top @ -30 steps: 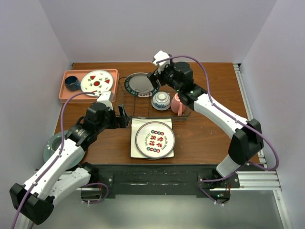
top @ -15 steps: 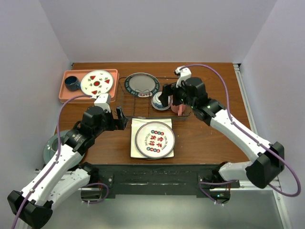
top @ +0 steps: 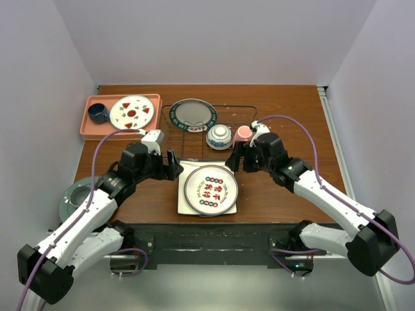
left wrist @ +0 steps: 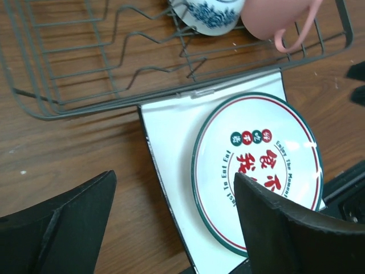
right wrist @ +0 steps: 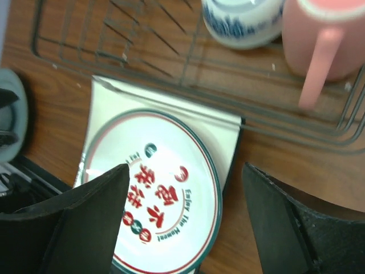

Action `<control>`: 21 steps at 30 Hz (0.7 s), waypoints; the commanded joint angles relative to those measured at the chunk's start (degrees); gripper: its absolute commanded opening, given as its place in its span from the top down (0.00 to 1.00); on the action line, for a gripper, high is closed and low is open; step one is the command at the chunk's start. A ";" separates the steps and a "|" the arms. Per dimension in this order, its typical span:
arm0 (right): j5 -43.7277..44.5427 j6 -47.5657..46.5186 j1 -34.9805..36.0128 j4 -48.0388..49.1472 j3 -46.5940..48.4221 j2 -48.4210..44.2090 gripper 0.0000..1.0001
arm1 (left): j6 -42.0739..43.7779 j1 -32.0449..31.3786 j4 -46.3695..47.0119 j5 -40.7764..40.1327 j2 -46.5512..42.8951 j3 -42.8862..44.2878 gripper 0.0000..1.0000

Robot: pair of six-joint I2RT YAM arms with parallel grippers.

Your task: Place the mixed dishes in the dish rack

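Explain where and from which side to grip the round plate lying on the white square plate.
Take the round plate by its rim, at its left or right edge, coming in low from that side. It lies flat on the white square plate, so likely only the rim offers a finger a lip. The left gripper and right gripper stand open beside it.

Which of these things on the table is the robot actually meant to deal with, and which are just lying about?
For the job: rack, pink mug, bowl, dark-rimmed plate, square plate, lettered plate on it, green plate, red-marked plate, blue cup.

Just lying about: tray.
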 commanded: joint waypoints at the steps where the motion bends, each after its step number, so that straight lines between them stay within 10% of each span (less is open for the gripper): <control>1: -4.59 4.72 0.26 -0.06 -4.51 1.31 0.22 | -0.17 0.26 5.74 9.20 0.93 -4.11 0.16; 21: -9.25 5.07 0.26 3.98 -13.66 0.70 0.41 | -4.12 -3.87 14.71 14.23 11.48 -7.99 0.65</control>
